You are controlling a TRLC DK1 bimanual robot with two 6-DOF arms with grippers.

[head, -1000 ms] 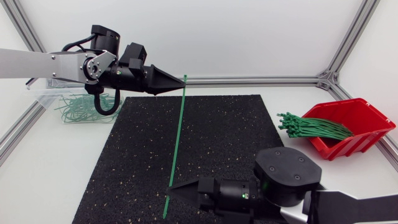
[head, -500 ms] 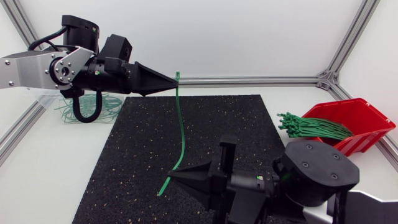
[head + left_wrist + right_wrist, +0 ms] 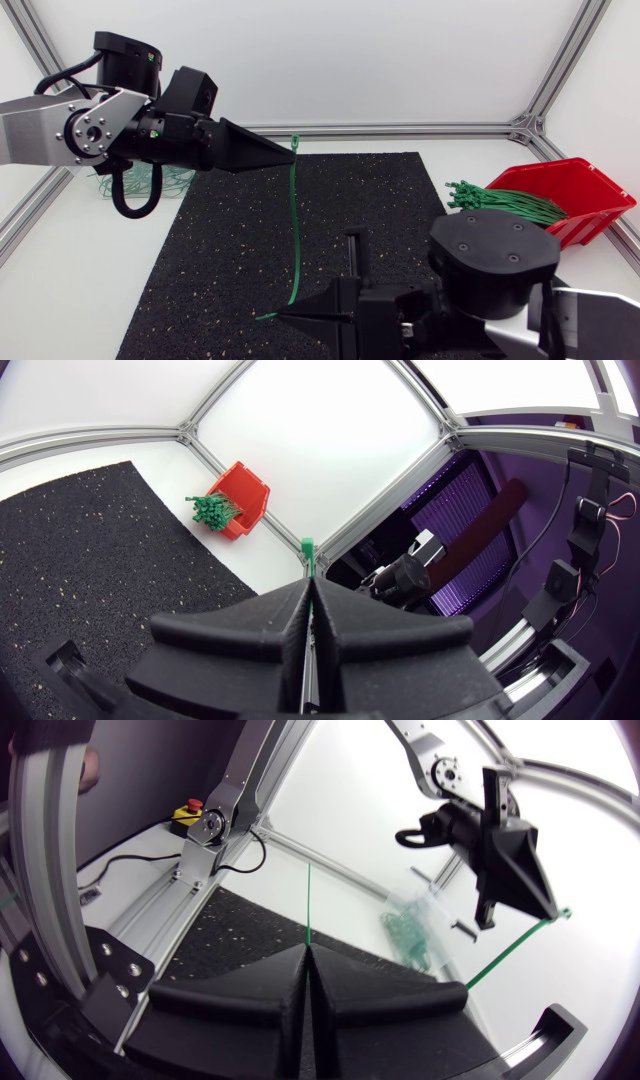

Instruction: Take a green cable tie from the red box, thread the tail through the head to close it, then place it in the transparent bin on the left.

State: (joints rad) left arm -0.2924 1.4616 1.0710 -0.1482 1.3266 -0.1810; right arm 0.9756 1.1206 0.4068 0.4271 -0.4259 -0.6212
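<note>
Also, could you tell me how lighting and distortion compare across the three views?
Head view: soft, even light, straight rails, hardly any shadow on the mat. Left wrist view: fisheye bows the rails, and white glare surrounds the box. Right wrist view: the same bowing, with bright glare behind the left gripper.

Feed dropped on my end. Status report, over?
Left hand shut on green cable tie, right hand too, opposite ends. Tie unlooped, stretched between them. No obstruction seen.

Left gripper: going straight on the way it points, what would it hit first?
Nothing nearby: the left gripper, shut on the cable tie, points over the mat toward the red box, probably passing beside it.
</note>
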